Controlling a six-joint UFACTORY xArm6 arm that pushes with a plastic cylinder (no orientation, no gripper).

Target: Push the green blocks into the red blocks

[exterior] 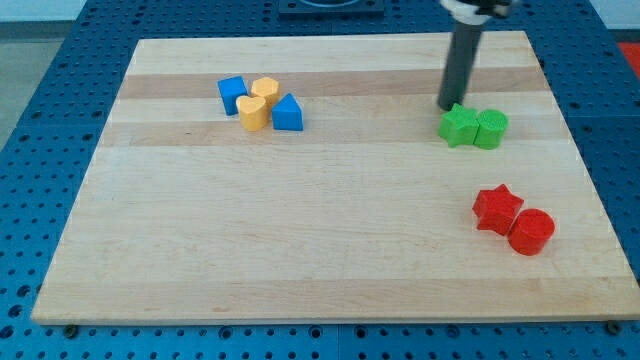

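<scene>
Here the green star block and the green cylinder sit pressed together at the view's upper right of the wooden board, the star on the left. Both are bright, matte green. Well below them, toward the view's right edge, the red star block touches the red cylinder, which lies lower and further right. The two pairs are well apart.

The rod's upper end joins a pale mount just below the view's top edge, but the arm above it cannot be made out. At the upper left, two blue blocks and two yellow blocks huddle in a cluster; their exact shapes are hard to tell.

There are no jaws to open or close: my tip holds nothing and stands just above the green star's upper left edge, touching it or very nearly so.
</scene>
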